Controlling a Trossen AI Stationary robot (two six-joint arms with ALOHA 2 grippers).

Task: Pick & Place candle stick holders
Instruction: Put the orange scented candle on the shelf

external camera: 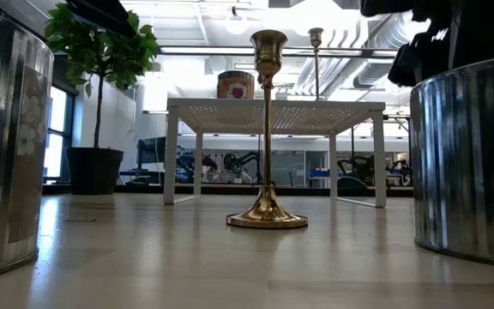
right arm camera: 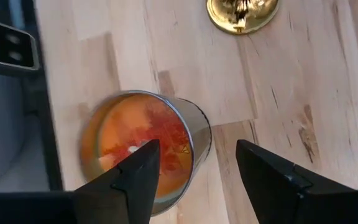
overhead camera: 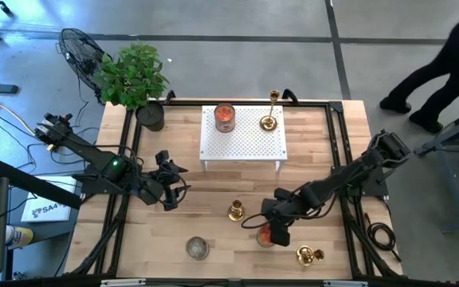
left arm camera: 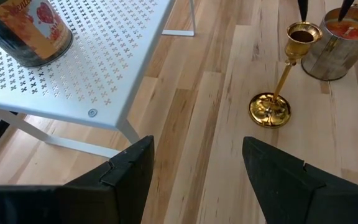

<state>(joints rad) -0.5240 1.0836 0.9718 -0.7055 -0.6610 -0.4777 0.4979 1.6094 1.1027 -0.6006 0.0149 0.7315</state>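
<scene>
Three gold candle stick holders show. One (overhead camera: 236, 211) (left arm camera: 270, 109) (external camera: 267, 137) stands on its round base mid-table. One (overhead camera: 309, 255) is at the near right. A tall one (overhead camera: 269, 119) stands on the white perforated stand (overhead camera: 241, 147). My right gripper (overhead camera: 271, 227) (right arm camera: 197, 149) is open over a metal jar of orange candle (right arm camera: 145, 143) (overhead camera: 266, 236). One finger is over the wax, the other outside the rim. My left gripper (overhead camera: 170, 194) (left arm camera: 197, 143) hangs open at mid-left with nothing between its fingers. My right gripper comes at the candle jar from above, slanting down. One finger (right arm camera: 135, 171) is over the jar's mouth and the other (right arm camera: 272, 177) is beyond its wall (right arm camera: 202, 134). I cannot tell whether either finger touches the jar.
A second candle jar (overhead camera: 225, 117) (left arm camera: 33, 31) sits on the white stand. A squat grey tin (overhead camera: 197, 248) (external camera: 7, 137) stands near the front edge. A potted plant (overhead camera: 134, 76) is at the far left corner. A person's legs (overhead camera: 437, 72) show beyond the table's right side.
</scene>
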